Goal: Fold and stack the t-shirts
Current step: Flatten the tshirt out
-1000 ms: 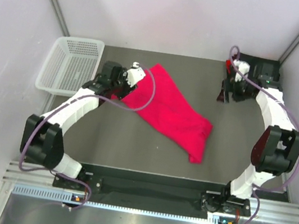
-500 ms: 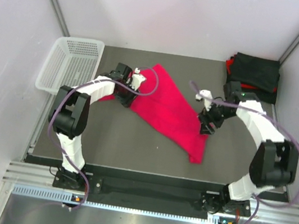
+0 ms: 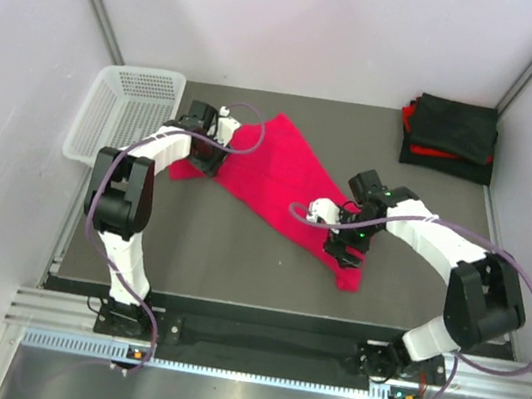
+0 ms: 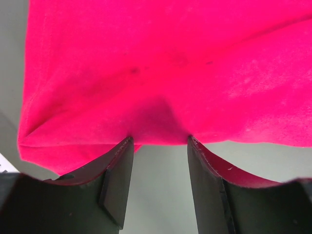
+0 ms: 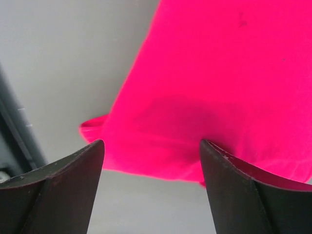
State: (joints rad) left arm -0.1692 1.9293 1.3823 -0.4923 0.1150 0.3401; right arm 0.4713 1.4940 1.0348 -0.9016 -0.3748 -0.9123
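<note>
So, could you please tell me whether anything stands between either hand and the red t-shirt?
Nothing visible does. The left hand is open right at the far left edge of the red t-shirt, and the right hand is open over its near right end, with no other object between them and the cloth.

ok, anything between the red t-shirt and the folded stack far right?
Yes, the right arm. Top view shows it over the bare dark tabletop between the red t-shirt and the folded stack.

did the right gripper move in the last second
Yes. The right gripper left the folded shirt stack at the far right corner and came nearer and leftward, over the red t-shirt.
</note>
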